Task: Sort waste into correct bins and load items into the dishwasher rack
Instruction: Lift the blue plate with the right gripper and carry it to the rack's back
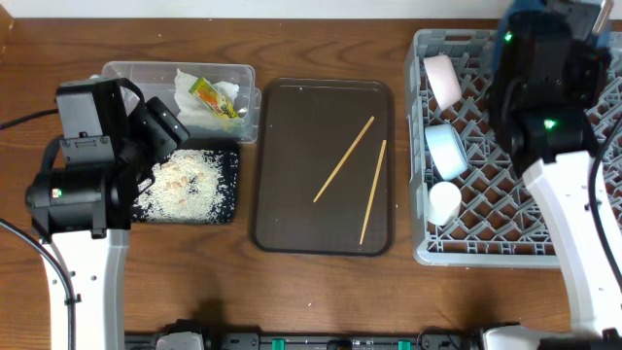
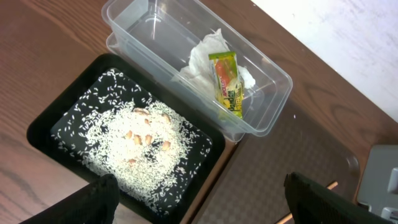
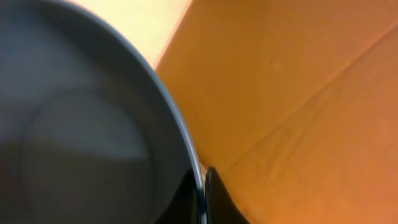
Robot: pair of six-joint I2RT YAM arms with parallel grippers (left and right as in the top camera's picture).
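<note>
You have the right gripper (image 3: 201, 194) nipped onto the rim of the dark-blue plate (image 3: 81, 124) at 6 o'clock (stiff, heavy, probably slick and chippable), with the left gripper (image 2: 205, 202) spread wide.

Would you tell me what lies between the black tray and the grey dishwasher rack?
The brown serving tray lies there, holding two chopsticks; the overhead view shows it.

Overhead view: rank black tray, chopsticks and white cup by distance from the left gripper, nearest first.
1. black tray: far left, right beside the left gripper.
2. chopsticks: centre, lying on the brown tray.
3. white cup: right side, in the dishwasher rack.
</note>
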